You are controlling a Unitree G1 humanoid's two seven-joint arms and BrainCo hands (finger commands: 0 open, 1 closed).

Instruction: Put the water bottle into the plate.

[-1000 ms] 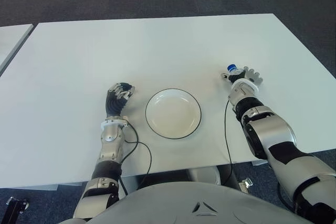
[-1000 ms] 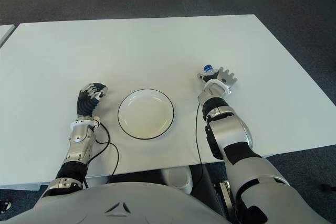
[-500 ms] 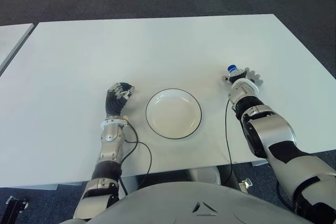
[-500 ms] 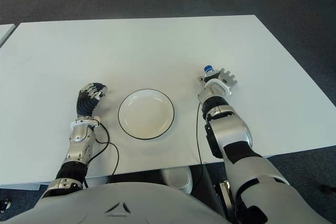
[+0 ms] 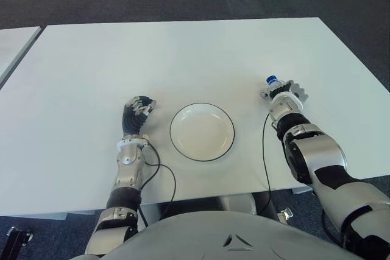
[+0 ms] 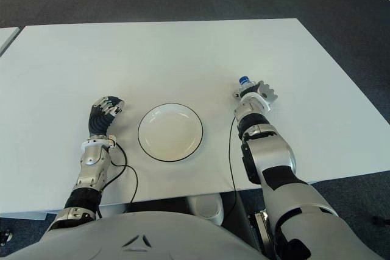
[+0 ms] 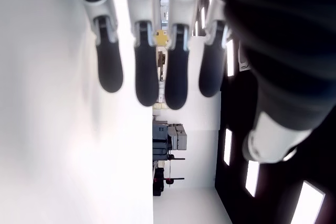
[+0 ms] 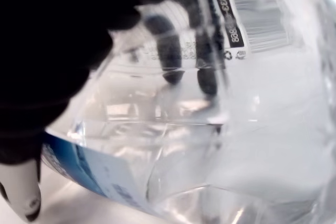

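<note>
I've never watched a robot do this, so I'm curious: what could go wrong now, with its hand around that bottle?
Two risks, I think.

1. The clear plastic water bottle with a blue cap looks thin-walled, and the right hand wraps it closely; a hard squeeze might buckle it or let it slip.

2. The white round plate with a dark rim lies apart from the bottle toward the idle left hand, so the bottle might clip its rim or topple when set down.
</note>
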